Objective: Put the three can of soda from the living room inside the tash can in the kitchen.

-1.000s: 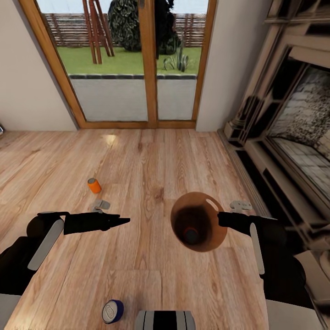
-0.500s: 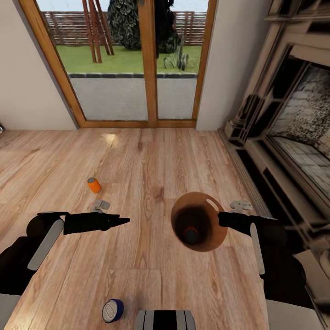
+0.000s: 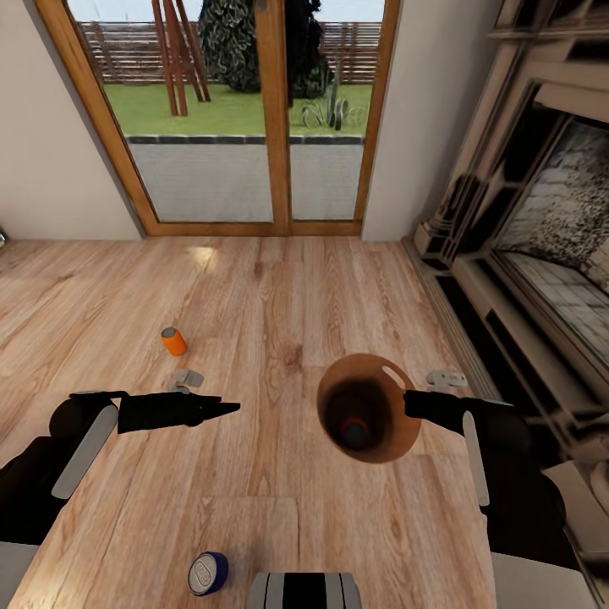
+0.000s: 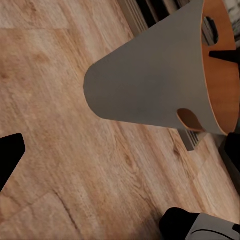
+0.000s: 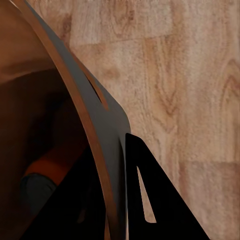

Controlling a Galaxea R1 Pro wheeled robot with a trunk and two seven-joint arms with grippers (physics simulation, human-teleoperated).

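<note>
The bin (image 3: 370,408), right of centre in the head view, is held off the floor by the right gripper (image 3: 409,401), clamped on its rim. One orange can (image 5: 50,167) lies inside, seen plainly only from the right wrist. The left gripper (image 3: 222,409) looks open and empty. The bin should be kept level while the blue can (image 3: 208,573) at lower left or the orange can (image 3: 173,342) at mid-left is approached.
</note>
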